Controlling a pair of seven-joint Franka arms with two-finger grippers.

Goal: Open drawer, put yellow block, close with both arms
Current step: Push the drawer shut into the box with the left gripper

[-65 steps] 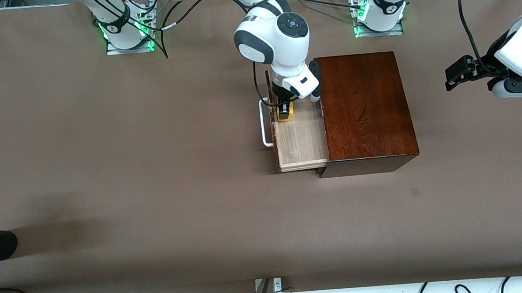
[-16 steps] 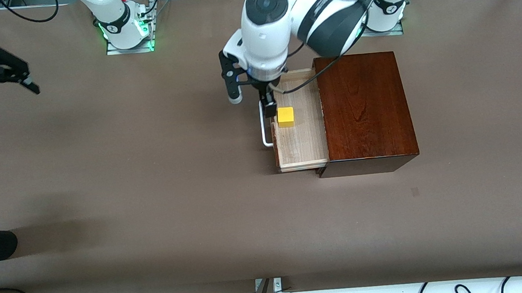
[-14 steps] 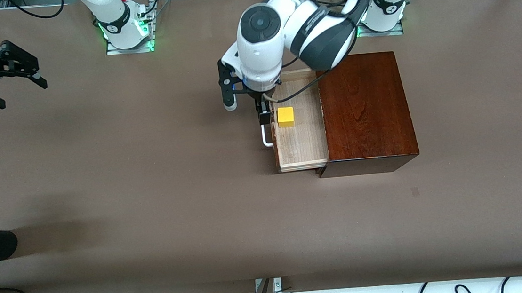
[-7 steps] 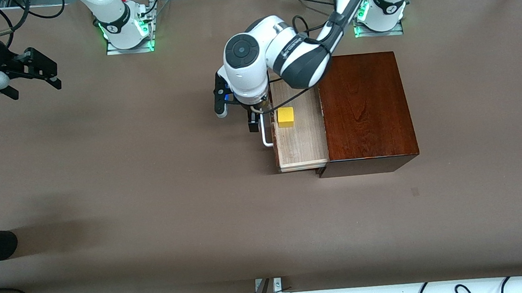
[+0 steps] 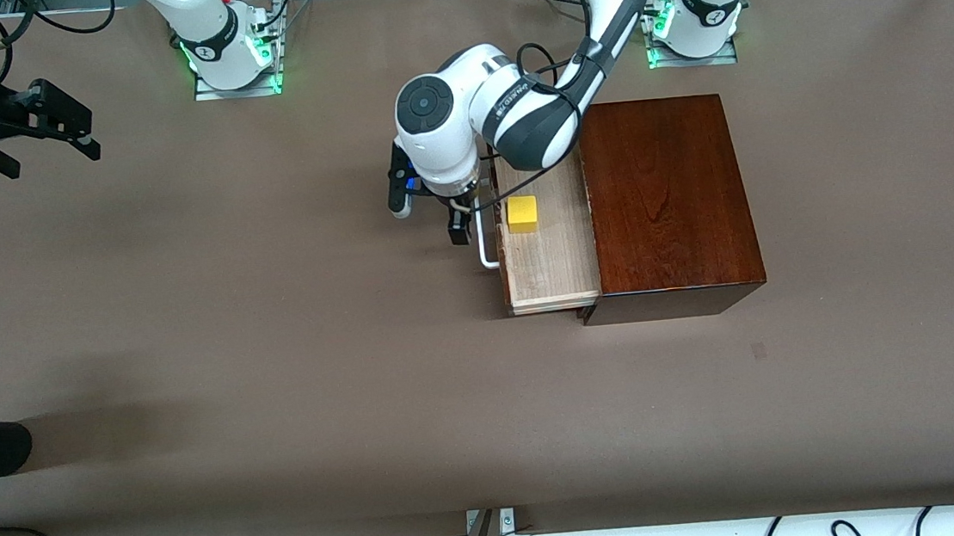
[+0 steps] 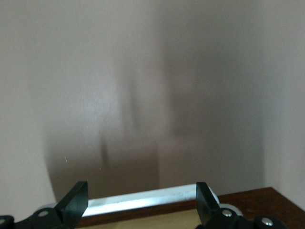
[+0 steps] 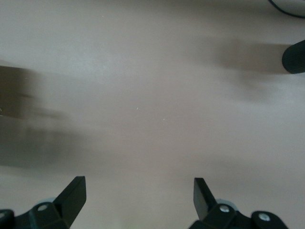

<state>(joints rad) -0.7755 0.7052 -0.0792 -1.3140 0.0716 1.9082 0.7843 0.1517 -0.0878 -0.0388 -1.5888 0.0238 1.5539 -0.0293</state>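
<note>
Left gripper (image 5: 461, 228) open at drawer (image 5: 548, 244) handle (image 5: 487, 245); right gripper (image 5: 41, 125) waits open.

No text, label, brand, number or sign can be read on anything here.

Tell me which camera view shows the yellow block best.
The front view: the yellow block sits in plain sight on the pale floor of the open drawer, beside the left gripper. The left wrist view catches only the drawer's white handle and front edge, no block. The right wrist view shows bare table.
</note>
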